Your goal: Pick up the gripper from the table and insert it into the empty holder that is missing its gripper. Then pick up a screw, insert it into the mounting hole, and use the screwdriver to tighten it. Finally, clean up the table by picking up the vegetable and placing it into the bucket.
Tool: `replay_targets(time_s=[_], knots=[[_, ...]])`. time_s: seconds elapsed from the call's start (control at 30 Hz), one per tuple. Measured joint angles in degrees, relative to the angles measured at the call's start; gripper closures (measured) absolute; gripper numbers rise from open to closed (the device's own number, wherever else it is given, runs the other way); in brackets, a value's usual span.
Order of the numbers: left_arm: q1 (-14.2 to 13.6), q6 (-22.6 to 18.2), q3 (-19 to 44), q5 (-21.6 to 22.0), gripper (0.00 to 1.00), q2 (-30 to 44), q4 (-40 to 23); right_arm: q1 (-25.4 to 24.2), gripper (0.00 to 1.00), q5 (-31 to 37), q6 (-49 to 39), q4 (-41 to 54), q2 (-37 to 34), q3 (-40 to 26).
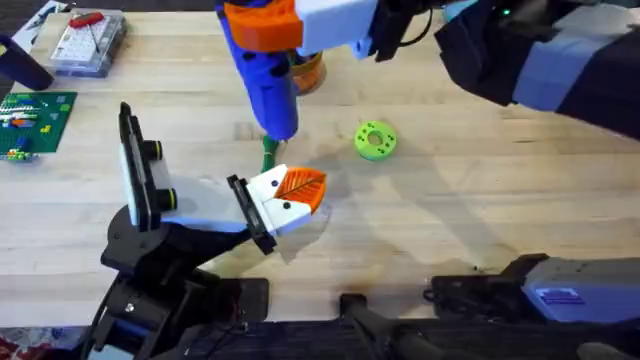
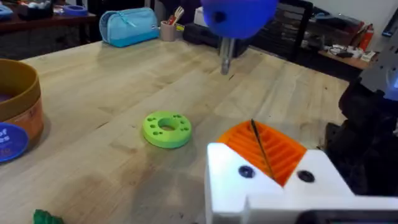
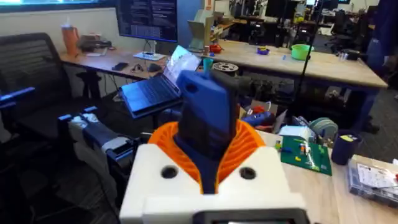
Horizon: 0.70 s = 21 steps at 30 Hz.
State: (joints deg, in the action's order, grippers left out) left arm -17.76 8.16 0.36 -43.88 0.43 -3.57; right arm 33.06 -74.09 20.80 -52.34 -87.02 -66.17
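My right gripper (image 1: 262,22) (image 3: 208,155) reaches in from the far side and is shut on the blue screwdriver (image 1: 268,85) (image 3: 205,118), which hangs tip down. Its metal tip (image 2: 226,56) hovers high above the table. The green vegetable (image 1: 268,158) (image 2: 46,218) lies off to the side of that tip. Behind the screwdriver stands the orange bucket (image 1: 310,72) (image 2: 15,118), partly hidden. My left gripper (image 1: 300,190) (image 2: 264,149) rests low beside the vegetable, orange pads pressed together, nothing visible between them. I cannot make out the loose gripper, the holder or a screw.
A light-green disc with holes (image 1: 375,140) (image 2: 166,129) lies right of the screwdriver. A green circuit board (image 1: 35,120) and a clear box with a red-handled tool (image 1: 88,42) sit at the far left. The right arm's dark body (image 1: 540,50) fills the far right.
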Motion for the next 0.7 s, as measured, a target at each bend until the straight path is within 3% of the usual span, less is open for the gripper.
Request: replay_targets(time_s=[0.33,0.7], knots=[[0.00,0.00,0.00,0.00,0.982,0.00,0.00,-0.85,0.933,-0.97,0.04,-0.02,0.00,0.00],[0.00,0.00,0.00,0.00,0.982,0.00,0.00,-8.30,0.933,-9.45,2.73,-0.17,0.00,0.00]])
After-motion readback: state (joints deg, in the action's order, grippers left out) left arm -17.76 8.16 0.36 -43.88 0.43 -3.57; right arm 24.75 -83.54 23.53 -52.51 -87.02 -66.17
